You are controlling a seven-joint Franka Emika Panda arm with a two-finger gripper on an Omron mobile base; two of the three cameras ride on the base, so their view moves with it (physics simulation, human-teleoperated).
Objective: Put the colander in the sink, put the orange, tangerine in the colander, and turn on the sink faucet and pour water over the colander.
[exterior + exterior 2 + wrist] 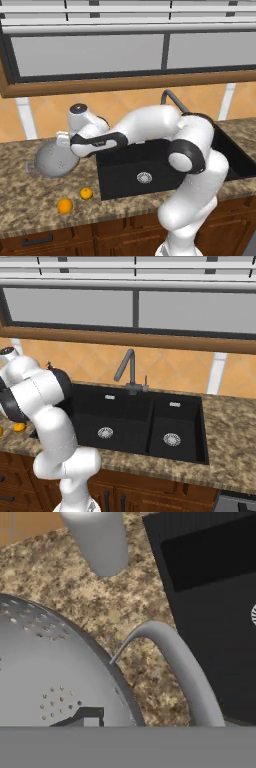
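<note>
From the left base view, the colander [54, 160] sits on the counter [25, 210] at nine o'clock of the sink [150, 175], the arm's hand bent over its sink-side rim. In the hand view, one dark finger tip [85, 717] lies inside the bowl beside that rim, the loop handle [175, 662] running toward four o'clock; I cannot tell whether the fingers grip the rim.

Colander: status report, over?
Fingers at colander rim near its handle, grip unconfirmed. Colander on counter left of sink, not yet in. Bottle nearby, seemingly off the path.
</note>
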